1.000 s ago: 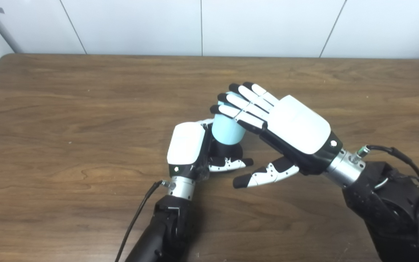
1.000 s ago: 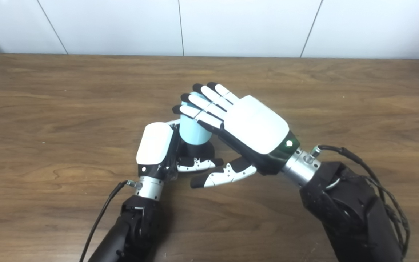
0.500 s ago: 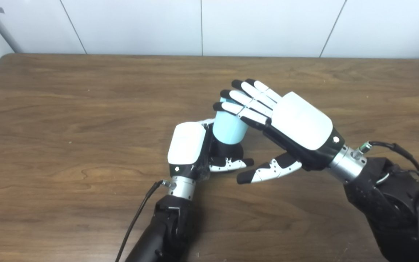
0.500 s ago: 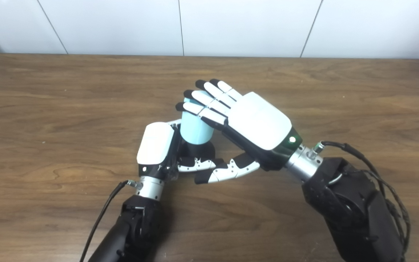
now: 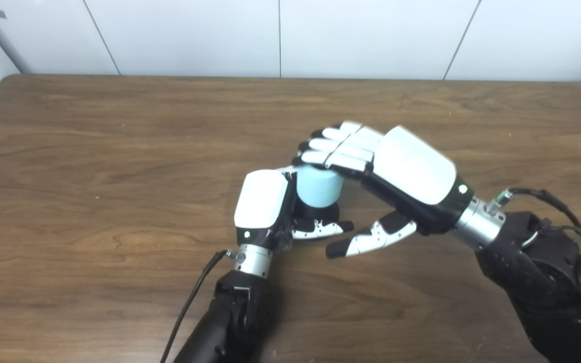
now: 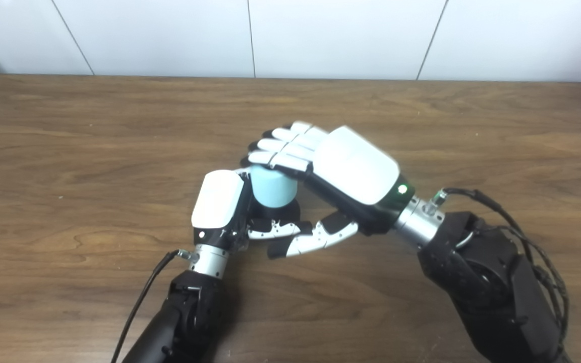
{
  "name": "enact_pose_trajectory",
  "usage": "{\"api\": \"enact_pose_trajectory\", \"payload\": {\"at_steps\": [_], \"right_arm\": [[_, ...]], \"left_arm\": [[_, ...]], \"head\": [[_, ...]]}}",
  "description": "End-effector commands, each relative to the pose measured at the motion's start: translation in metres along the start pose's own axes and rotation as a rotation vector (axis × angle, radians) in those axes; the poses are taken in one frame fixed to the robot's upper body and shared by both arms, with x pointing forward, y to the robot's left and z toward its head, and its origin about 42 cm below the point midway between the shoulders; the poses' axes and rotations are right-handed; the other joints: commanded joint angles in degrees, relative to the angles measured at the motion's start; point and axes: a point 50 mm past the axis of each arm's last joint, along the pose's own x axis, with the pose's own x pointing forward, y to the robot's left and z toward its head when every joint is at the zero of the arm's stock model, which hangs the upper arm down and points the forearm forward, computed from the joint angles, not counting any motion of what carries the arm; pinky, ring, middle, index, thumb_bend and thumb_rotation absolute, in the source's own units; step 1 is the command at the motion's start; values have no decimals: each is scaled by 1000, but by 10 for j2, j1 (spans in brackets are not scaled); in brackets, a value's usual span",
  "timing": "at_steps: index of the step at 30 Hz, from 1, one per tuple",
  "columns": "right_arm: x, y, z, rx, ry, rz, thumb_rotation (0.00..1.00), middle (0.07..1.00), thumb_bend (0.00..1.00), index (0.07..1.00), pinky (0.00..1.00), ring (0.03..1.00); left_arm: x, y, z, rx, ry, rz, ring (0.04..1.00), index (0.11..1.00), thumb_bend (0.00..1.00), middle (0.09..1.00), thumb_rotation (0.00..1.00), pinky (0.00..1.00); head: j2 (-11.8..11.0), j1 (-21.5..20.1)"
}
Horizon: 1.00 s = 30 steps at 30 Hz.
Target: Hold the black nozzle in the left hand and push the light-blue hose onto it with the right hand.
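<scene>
Pressing lower than a moment ago, the right hand (image 5: 396, 166) is bearing flat-fingered, grasping nothing, on the hose (image 5: 318, 185), now showing shorter over the nozzle (image 5: 315, 212) clenched in the left hand (image 5: 263, 201) on the worktop (image 5: 94, 151), suggesting it is seating.

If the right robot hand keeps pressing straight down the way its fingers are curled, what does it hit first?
The light-blue hose: the right robot hand has its fingers draped over the hose's top end. Below sits the black nozzle, gripped by the left robot hand.
</scene>
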Motion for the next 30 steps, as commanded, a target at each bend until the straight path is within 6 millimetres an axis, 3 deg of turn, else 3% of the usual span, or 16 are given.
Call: {"api": "enact_pose_trajectory", "payload": {"at_steps": [1, 21, 30], "right_arm": [[-4, 9, 0, 12, 2, 108, 850, 844, 559, 818, 897, 869], [-9, 16, -5, -31, 19, 167, 909, 872, 558, 846, 937, 908], [-17, 25, -11, -89, 50, 197, 911, 902, 548, 856, 974, 948]], "left_arm": [[-9, -17, 1, 18, 28, -58, 510, 483, 524, 496, 0, 444], [-9, -17, 3, 21, 43, -56, 511, 470, 521, 520, 0, 440], [-9, -15, 1, 23, 29, -49, 486, 498, 525, 455, 0, 434]], "head": [[0, 2], [3, 3], [6, 0]]}}
